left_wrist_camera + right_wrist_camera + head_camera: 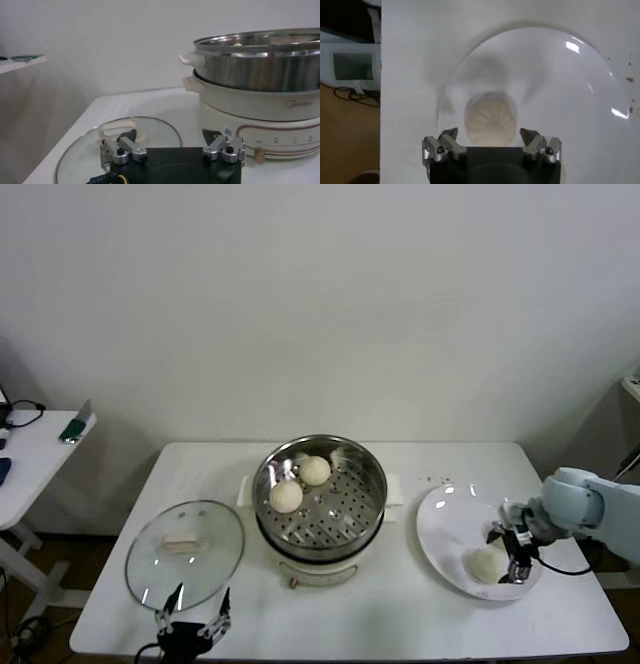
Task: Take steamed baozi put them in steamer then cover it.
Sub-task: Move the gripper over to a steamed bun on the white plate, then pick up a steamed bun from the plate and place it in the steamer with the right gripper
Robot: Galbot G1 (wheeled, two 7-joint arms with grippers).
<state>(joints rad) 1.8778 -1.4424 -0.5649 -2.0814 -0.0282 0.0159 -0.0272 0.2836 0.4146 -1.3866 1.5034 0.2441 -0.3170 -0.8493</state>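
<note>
On plate [440,529], right gripper [507,556] fingers spread over baozi [486,564]; left gripper [193,612] released beside cover [185,554]

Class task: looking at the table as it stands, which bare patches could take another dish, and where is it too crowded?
Free: the table strip in front of the steamer, between the cover and plate; also the far left corner. Crowded: the plate's near edge, where the right gripper hovers at a baozi.

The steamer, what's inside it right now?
Two baozi sit on the perforated bottom of the steamer, toward its far left side. The rest of the bottom is bare. The cover lies off on the table, so nothing inside is hidden.
</note>
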